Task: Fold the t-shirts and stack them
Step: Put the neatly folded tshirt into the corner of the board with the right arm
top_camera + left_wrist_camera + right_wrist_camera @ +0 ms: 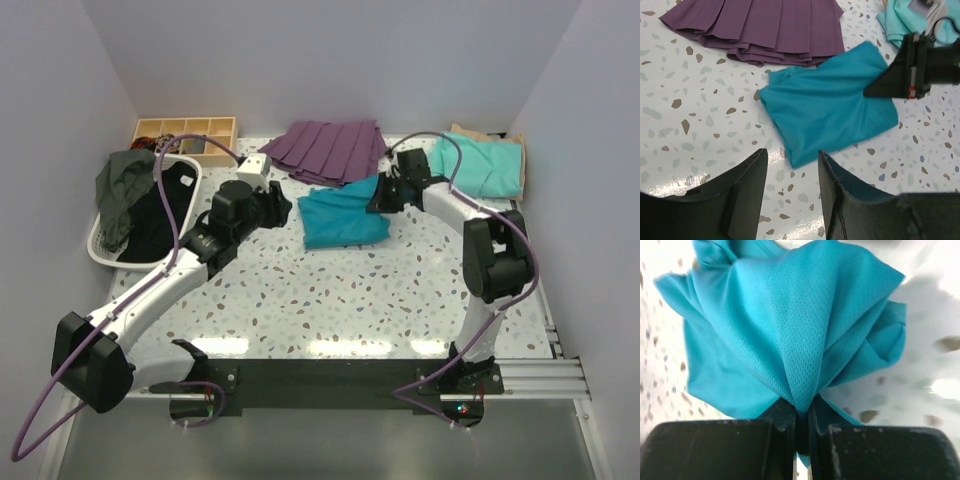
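Observation:
The deep teal-blue t-shirt (343,217) lies folded on the table's far middle; it also shows in the left wrist view (827,107) and the right wrist view (790,325). My right gripper (381,196) is shut on its right edge, a pinch of fabric bunched between the jaws (802,412). My left gripper (284,207) is open and empty just left of the shirt (792,165). The mint-green t-shirt (480,163) lies folded at the far right on top of the tan t-shirt (497,137), of which only an edge shows.
A purple pleated garment (328,150) lies behind the teal shirt. A white basket (110,255) with dark clothes stands at the left. A wooden compartment tray (185,128) is at the far left. White walls close in on both sides.

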Robot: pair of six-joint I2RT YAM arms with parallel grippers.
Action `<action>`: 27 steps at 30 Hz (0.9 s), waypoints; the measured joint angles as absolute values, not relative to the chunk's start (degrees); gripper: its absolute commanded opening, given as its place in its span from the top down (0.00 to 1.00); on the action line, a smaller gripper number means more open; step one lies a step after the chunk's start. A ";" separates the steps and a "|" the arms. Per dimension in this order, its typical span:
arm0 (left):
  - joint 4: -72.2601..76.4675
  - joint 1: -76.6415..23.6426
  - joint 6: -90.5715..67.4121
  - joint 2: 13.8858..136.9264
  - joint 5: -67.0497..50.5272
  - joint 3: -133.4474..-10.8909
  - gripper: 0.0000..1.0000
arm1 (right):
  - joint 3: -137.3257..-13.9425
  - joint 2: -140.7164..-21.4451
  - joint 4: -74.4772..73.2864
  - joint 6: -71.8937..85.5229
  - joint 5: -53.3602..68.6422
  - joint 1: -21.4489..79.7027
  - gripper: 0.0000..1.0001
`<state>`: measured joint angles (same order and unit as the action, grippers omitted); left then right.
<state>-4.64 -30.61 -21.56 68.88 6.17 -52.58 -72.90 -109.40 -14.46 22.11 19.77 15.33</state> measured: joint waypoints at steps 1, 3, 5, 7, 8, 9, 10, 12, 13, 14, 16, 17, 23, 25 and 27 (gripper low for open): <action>-4.43 -30.61 -21.41 68.95 6.13 -52.56 0.50 | -75.35 -108.79 -16.12 21.41 17.32 14.94 1.00; -3.99 -30.61 -21.34 69.12 5.89 -52.42 0.50 | -80.07 -107.33 -18.06 20.12 12.49 13.89 1.00; -3.95 -30.59 -21.32 69.34 5.48 -52.14 0.50 | -85.30 -105.95 -19.77 18.59 6.63 12.60 1.00; -3.55 -30.55 -21.32 69.58 4.75 -51.81 0.50 | -90.45 -105.45 -21.52 16.93 1.28 11.35 1.00; -3.44 -30.52 -21.34 69.67 4.58 -51.70 0.50 | -93.08 -105.45 -22.28 16.25 -1.96 10.76 1.00; -3.25 -30.50 -21.32 69.76 4.27 -51.64 0.50 | -95.29 -105.62 -23.05 15.73 -4.38 10.31 1.00; -2.98 -30.48 -21.34 69.82 4.05 -51.64 0.50 | -98.04 -106.15 -23.97 15.27 -7.11 9.63 1.00; -2.24 -30.41 -21.34 69.87 3.49 -51.64 0.50 | -102.56 -107.42 -24.51 14.79 -12.60 8.40 1.00; -1.91 -30.39 -21.34 69.87 3.22 -51.64 0.50 | -103.83 -108.12 -23.92 14.72 -15.25 7.57 1.00; -1.56 -30.39 -21.37 69.87 3.07 -51.64 0.50 | -104.14 -108.62 -23.38 14.74 -17.41 6.90 1.00; -0.93 -30.39 -21.37 69.91 2.59 -51.64 0.50 | -103.28 -109.93 -21.87 14.76 -21.93 5.87 1.00; -0.78 -30.39 -21.37 69.91 2.28 -51.64 0.50 | -102.43 -110.76 -20.91 14.74 -24.16 5.41 1.00; -0.32 -30.30 -21.37 70.02 1.23 -51.64 0.50 | -97.17 -119.79 -11.70 12.69 -34.26 3.11 1.00; -0.14 -30.15 -21.37 70.17 1.02 -51.64 0.50 | -96.31 -122.67 -9.39 11.49 -35.38 1.80 1.00; -0.12 -29.98 -21.37 70.39 0.84 -51.64 0.50 | -96.51 -124.95 -7.92 10.61 -36.10 0.01 1.00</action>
